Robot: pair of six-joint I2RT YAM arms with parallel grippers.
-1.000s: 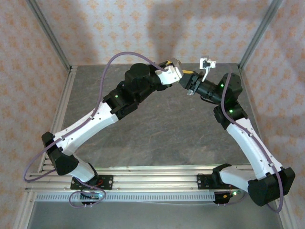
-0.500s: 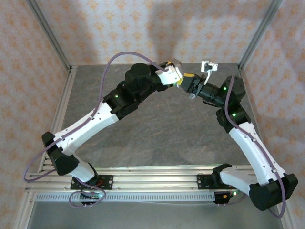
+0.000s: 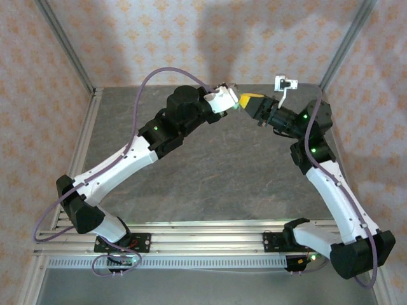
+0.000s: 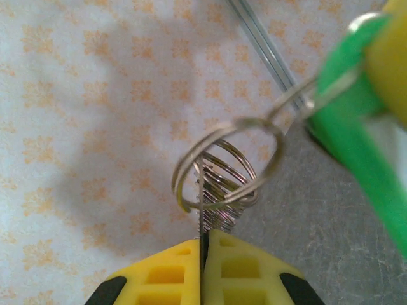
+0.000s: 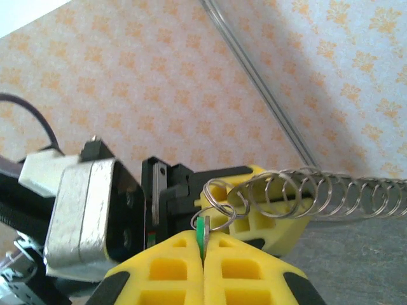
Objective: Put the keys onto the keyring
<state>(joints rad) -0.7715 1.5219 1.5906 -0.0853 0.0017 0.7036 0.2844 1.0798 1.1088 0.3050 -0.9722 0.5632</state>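
Rising from their bases at the near edge of the table (image 3: 210, 184), the left arm (image 3: 121, 165) and the right arm (image 3: 334, 190) lean inward and meet high over the far edge, just right of its middle. The two grippers sit tip to tip there, well above the grey surface.

In the left wrist view, the left gripper (image 4: 205, 244) has its yellow fingers (image 4: 165, 276) clenched on the keyring (image 4: 219, 171), a silvery coil of thin wire with one wider loop standing off it. That loop's wire runs up to the key (image 4: 356, 127), whose bright green head fills the upper right of the view beside a yellow fingertip of the other gripper.

In the right wrist view, the right gripper (image 5: 203, 244) is pressed tight on the key, seen edge-on as a thin green sliver between the pads. A small wire loop lies across it; I cannot tell if it is threaded through.

Beyond stands the patterned wall (image 3: 191, 38).
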